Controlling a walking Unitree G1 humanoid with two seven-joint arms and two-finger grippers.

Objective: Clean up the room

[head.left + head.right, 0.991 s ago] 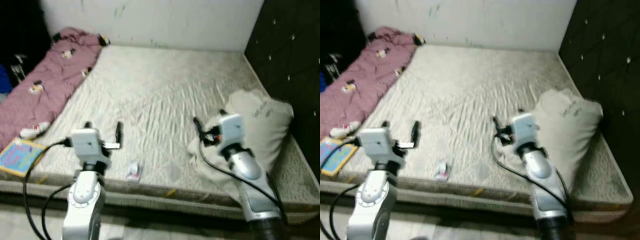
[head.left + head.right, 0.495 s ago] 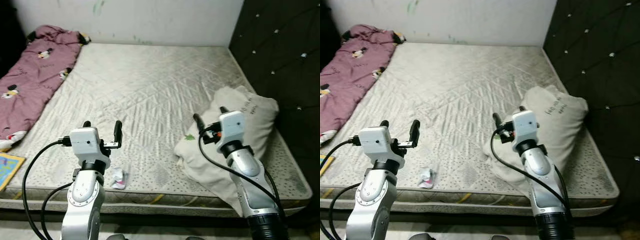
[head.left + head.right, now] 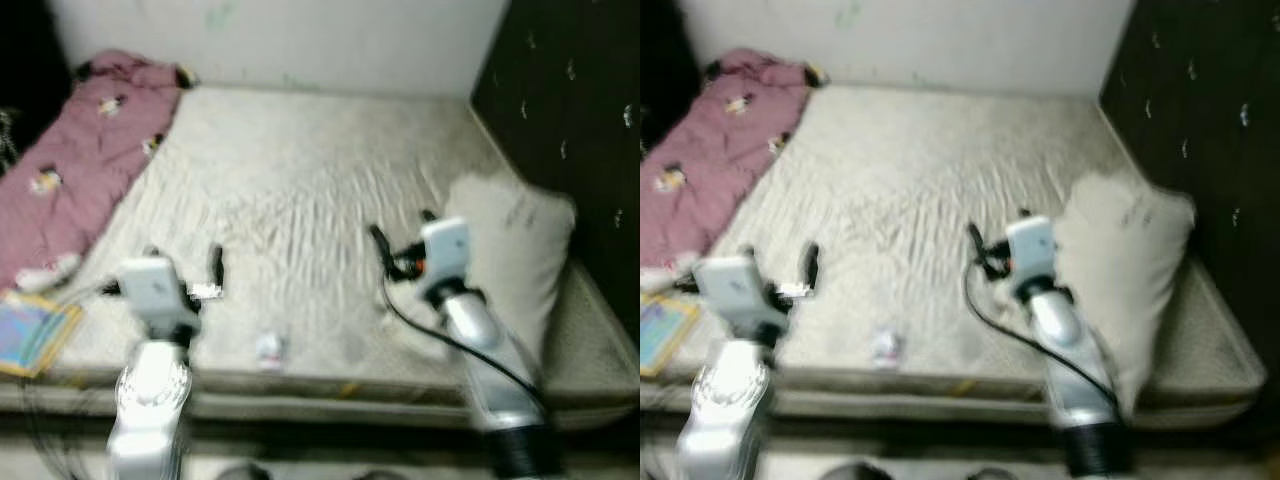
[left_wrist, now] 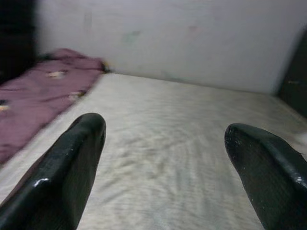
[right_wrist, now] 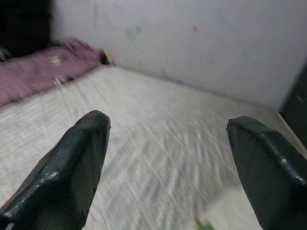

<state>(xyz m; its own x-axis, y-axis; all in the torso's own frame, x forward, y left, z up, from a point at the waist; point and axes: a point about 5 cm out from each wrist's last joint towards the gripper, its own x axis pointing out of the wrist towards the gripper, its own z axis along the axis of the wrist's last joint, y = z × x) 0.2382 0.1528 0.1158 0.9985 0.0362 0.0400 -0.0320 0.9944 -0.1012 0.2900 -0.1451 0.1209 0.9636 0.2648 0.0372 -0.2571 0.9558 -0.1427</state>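
Observation:
A bare quilted mattress (image 3: pixel 300 170) lies before me, blurred by motion. A small crumpled wrapper (image 3: pixel 268 347) lies near its front edge, between my two arms. A beige pillow (image 3: pixel 510 250) rests at the right side, and a pink patterned blanket (image 3: pixel 80 170) is bunched along the left. My left gripper (image 3: pixel 183 262) is open, held above the front left of the mattress with nothing in it. My right gripper (image 3: pixel 402 232) is open too, hovering just left of the pillow. Both wrist views look along the mattress, past the open left gripper (image 4: pixel 165 158) and right gripper (image 5: pixel 168 158), toward the white wall.
A colourful book (image 3: pixel 30 330) lies at the mattress's front left corner. A dark padded headboard (image 3: pixel 570 120) runs along the right side. A white wall (image 3: pixel 300 40) closes the far end. A dark area stands at the far left.
The whole picture has slid to the right and blurred, so the camera has turned left; the book shows more fully. Both arms keep the same raised pose with open fingers.

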